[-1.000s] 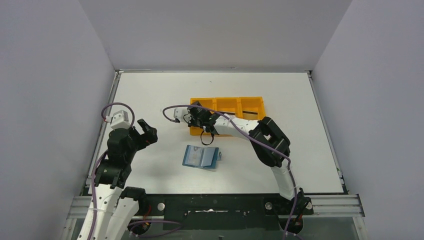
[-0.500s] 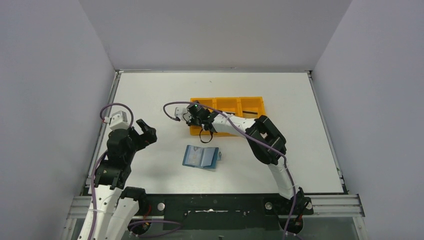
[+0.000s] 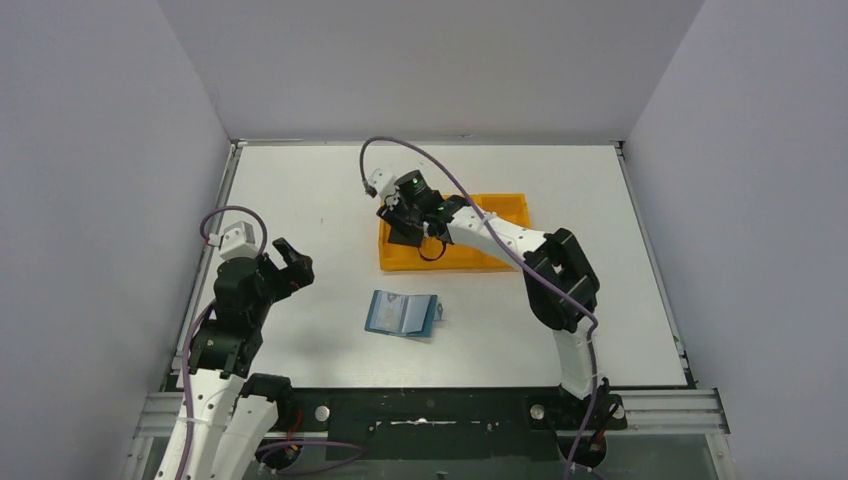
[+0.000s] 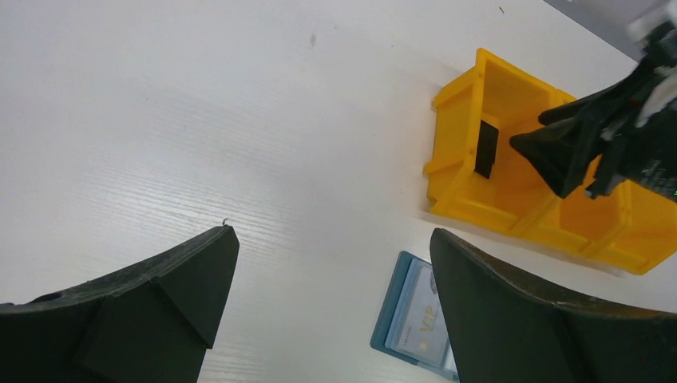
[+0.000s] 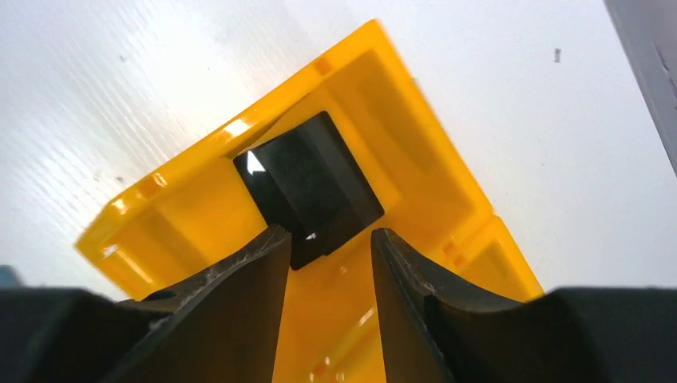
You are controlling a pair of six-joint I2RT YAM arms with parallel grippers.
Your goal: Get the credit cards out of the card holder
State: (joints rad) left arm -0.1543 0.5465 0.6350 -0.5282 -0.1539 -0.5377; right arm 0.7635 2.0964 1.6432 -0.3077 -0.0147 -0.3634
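**Operator:** Credit cards (image 5: 307, 187): where are they?

**Spotter:** You have one thin, flat black credit card (image 4: 484, 148) in the end compartment of the orange plastic three-compartment tray (image 3: 505, 200), tilted against the compartment's wall. A silver-grey credit card (image 4: 415, 315) printed "VIP" sits in a pocket of the small teal-blue folding card holder (image 3: 402, 314). That holder lies open on the white table (image 3: 300, 180), on the near side of the tray and apart from it.

**Operator:** And my grippers?

**Spotter:** Your right gripper (image 5: 329, 239) hangs over that end compartment. Its fingers are a narrow gap apart, the black credit card shows through the gap below them, and they grip nothing. Your left gripper (image 4: 333, 239) hovers above the table at the left, well apart from both card holder and tray, with its jaws spread wide and holding nothing.
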